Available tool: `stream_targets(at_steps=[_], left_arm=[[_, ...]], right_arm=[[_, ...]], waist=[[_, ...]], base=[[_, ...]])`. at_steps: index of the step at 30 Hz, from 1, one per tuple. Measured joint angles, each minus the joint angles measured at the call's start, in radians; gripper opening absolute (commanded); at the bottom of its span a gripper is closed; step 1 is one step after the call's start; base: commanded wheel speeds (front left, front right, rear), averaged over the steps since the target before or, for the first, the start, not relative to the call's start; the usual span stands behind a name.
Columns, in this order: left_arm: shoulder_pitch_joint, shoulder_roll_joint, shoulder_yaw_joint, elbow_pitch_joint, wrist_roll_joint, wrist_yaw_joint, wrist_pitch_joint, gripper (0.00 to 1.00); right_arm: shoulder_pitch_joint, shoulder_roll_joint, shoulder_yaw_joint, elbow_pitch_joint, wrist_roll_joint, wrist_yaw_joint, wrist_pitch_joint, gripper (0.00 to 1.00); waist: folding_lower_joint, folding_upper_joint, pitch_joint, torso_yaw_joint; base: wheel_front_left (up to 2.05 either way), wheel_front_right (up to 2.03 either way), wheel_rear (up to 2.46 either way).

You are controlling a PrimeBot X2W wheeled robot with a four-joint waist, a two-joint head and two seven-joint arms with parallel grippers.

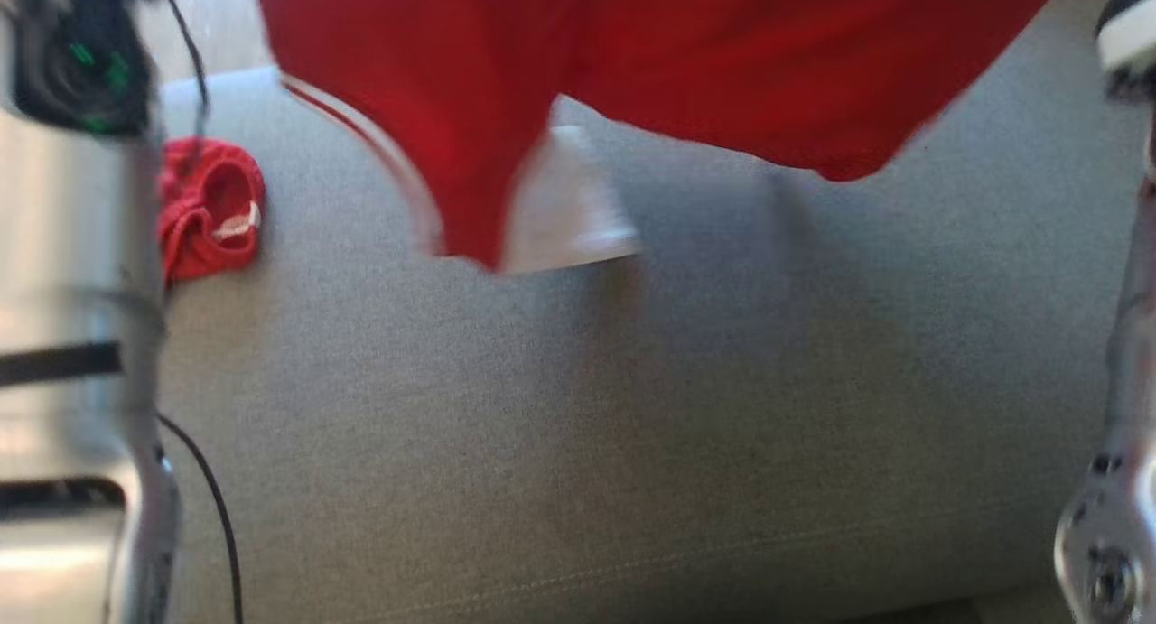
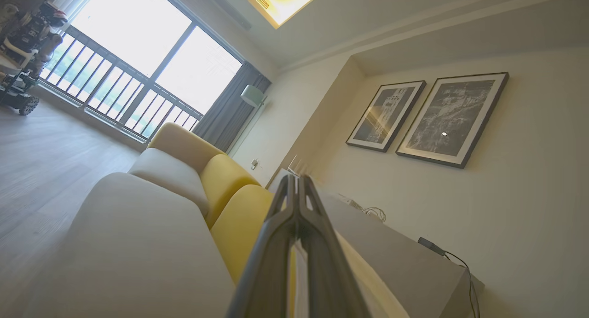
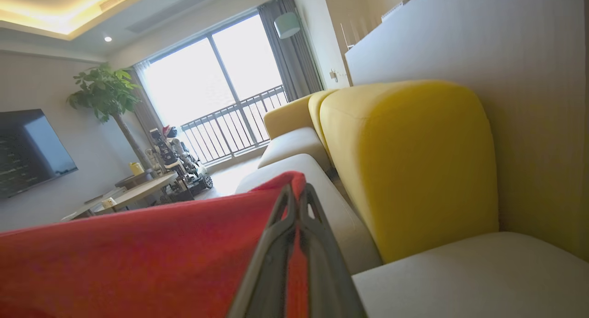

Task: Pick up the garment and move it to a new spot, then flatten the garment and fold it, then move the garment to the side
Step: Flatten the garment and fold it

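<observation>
Your right claw (image 3: pixel 297 191) is pinched shut on a fold of the red fabric garment with white trim (image 3: pixel 138 253), which spreads away to that claw's left in its own view and hangs above the grey upholstered sofa seat (image 1: pixel 632 425); your left claw (image 2: pixel 297 180) is pinched shut on the garment too, with pale cloth visible between its fingers, so I judge the whole weight rides on two thin pinches, and a quick swing could pull the edge free and drop it in a heap. Watch too the small crumpled red cloth (image 1: pixel 209 207) lying on the seat off to the left claw's side; lowering the trailing end there could tangle the two.
</observation>
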Motion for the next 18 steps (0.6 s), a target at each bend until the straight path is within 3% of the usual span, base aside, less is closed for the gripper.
stream_targets(at_steps=[4,12,18], left_arm=[[-0.118,0.025,0.006,0.004,0.005,0.047,0.053,0.00],[-0.343,0.112,-0.012,0.157,0.081,0.071,0.098,0.00],[-0.520,0.116,-0.060,0.227,0.196,0.074,-0.047,0.00]], right_arm=[[-0.140,-0.001,-0.017,0.072,-0.002,0.000,0.007,0.00],[-0.421,0.037,0.043,0.302,-0.141,0.000,-0.099,0.00],[-0.592,0.047,0.084,0.435,-0.253,0.000,-0.262,0.00]], waist=[[0.0000,0.0000,0.000,0.000],[0.0000,0.0000,0.147,-0.019],[0.0000,-0.0001,0.281,-0.034]], base=[[0.00,0.00,0.00],[0.00,0.00,0.00],[0.00,0.00,0.00]])
